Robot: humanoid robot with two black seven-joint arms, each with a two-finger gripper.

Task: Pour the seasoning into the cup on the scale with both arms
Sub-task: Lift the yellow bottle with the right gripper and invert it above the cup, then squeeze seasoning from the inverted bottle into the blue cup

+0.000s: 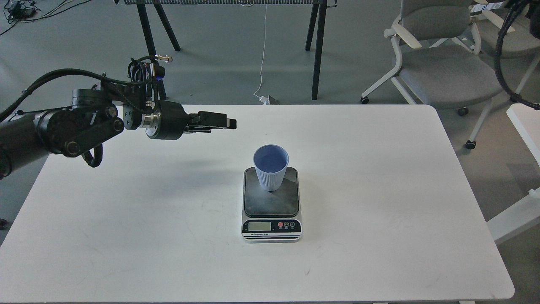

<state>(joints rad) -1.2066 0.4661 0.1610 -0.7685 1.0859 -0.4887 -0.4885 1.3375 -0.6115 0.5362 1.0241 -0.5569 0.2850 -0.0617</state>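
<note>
The pale blue-grey cup (pixel 271 168) stands upright and empty on the back part of the scale's dark top plate (pixel 271 202), in the middle of the white table (pixel 379 190). My left gripper (pixel 219 120) hovers above the table to the back left of the cup and points right toward it. It is seen side-on as one dark bar, so its fingers cannot be told apart, and nothing shows in it. The yellow seasoning bottle is out of view. My right gripper is out of view too; only a black cable of the right arm (pixel 502 50) shows at the top right corner.
Grey office chairs (pixel 447 71) stand beyond the table's back right corner. Black legs of another stand (pixel 316 50) are behind the table. A second white table edge (pixel 523 122) is at the far right.
</note>
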